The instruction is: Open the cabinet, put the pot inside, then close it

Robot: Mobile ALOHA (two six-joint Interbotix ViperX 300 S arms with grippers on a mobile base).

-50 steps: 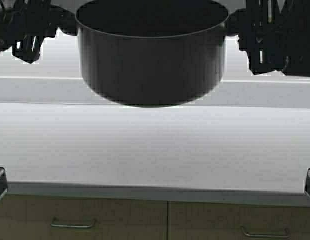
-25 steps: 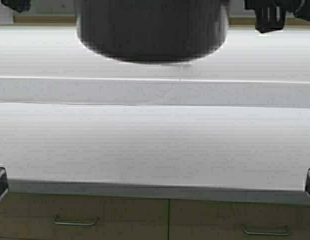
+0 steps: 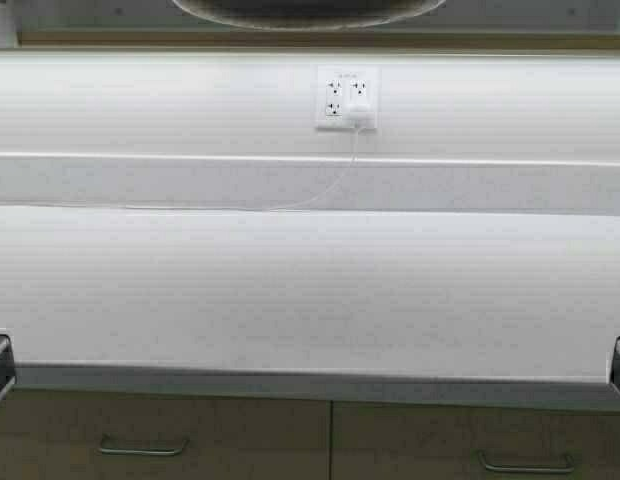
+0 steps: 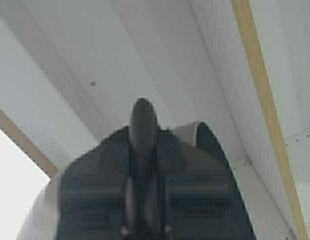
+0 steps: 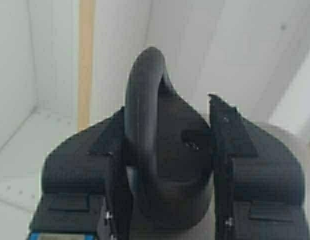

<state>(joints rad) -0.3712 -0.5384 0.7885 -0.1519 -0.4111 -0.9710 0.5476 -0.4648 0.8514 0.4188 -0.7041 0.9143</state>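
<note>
the pot (image 3: 305,10) is raised so high that the high view catches only the curved underside of its base, a dark sliver at the very top edge, centred above the wall outlet (image 3: 347,98). i carry it from both sides by its 2 loop handles.

my left gripper (image 4: 143,165) is closed on the left loop handle (image 4: 143,122), whose black arch stands up between my fingers (image 4: 195,195). past it in the left wrist view is pale panelling with a tan edge strip (image 4: 262,95); i can't tell from here whether that is the cabinet.

my right gripper (image 5: 162,170) is clamped on the right loop handle (image 5: 145,125), the fingers (image 5: 255,170) tight to either side of the thick black loop. behind it the right wrist view shows pale surfaces that meet in a corner and another tan strip (image 5: 86,60).

neither arm shows in the high view, so both are lifted above its frame.

below the pot a white cord (image 3: 330,185) hangs from the outlet and trails left along the backsplash. nearer me lies the white counter (image 3: 310,290), and under its front edge are the beige drawer fronts (image 3: 160,440) with bar pulls.
</note>
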